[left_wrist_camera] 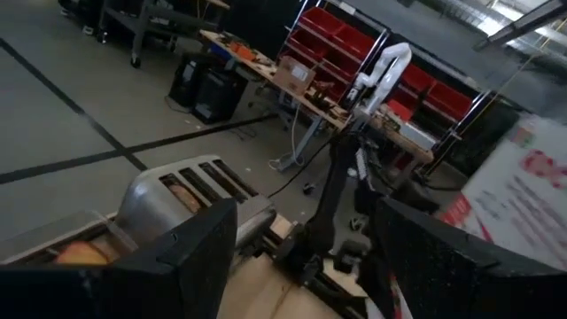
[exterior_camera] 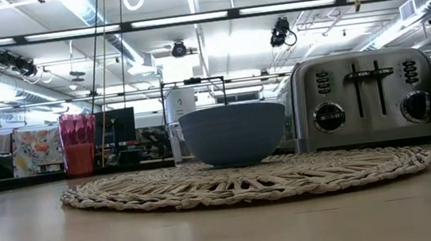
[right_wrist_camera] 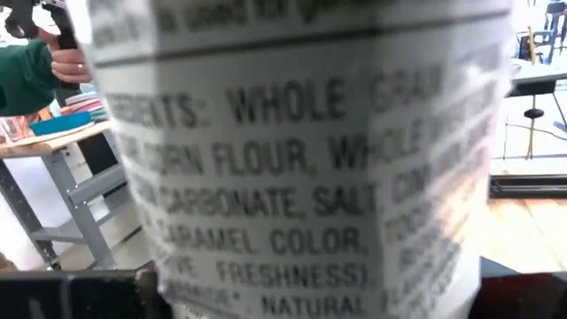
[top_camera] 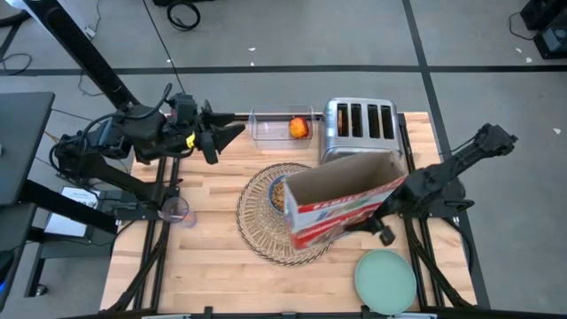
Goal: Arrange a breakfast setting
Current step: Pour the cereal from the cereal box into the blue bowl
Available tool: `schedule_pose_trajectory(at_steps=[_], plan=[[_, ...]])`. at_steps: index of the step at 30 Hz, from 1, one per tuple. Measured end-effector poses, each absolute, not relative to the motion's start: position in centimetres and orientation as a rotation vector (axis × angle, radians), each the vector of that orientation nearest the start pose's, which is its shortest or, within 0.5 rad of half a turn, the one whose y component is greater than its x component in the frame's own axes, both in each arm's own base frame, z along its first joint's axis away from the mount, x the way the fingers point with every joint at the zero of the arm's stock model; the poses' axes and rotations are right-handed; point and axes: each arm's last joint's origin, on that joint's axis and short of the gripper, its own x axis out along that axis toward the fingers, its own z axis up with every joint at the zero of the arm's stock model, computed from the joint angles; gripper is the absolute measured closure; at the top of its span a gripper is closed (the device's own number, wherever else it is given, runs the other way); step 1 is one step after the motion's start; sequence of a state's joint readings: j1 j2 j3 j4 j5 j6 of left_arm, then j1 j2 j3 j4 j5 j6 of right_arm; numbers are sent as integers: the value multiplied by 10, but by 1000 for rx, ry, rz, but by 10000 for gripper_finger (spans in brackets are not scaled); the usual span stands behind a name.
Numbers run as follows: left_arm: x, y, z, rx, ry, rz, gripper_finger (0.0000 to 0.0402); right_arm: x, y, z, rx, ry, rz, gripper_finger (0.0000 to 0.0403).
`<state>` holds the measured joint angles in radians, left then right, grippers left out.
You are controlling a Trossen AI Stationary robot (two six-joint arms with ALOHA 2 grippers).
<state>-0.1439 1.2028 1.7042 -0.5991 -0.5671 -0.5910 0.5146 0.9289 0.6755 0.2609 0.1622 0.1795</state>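
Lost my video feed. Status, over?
Right gripper holds cereal box, upright near bowl on placemat. Left gripper open, moving slowly left of clear box.

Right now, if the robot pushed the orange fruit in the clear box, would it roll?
Probably: the orange fruit looks round and smooth. The clear box around it would likely stop it soon. It seems light for its size.

Both arms matte black, six-joint, chunky angular links. Left arm (top_camera: 133, 133): loose black cables looped over links, yellow mark near wrist. Left gripper (top_camera: 232, 131): two broad flat black fingers (left_wrist_camera: 186, 257), plain faces. Right arm (top_camera: 461, 164): same black finish, ribbed joint housings.
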Motion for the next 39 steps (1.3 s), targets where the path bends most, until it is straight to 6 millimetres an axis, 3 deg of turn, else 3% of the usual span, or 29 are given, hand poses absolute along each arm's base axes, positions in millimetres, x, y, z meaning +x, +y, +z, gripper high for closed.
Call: schedule_pose_trajectory(at_steps=[6,16,20,25,31,39], plan=[[188,-13,508,-476,34,443,127,222,130,299,185,14,308,200],[140,-16,502,-384,182,388,127,279,192,282,36,82,276,200],[135,-23,499,-371,238,307,127,305,209,266,23,101,252,200],[136,-30,498,-347,260,256,127,336,220,236,-13,125,239,200],[139,-33,497,-338,268,248,127,369,220,198,27,122,203,200],[139,-33,496,-332,280,251,127,392,226,145,36,231,264,200]])
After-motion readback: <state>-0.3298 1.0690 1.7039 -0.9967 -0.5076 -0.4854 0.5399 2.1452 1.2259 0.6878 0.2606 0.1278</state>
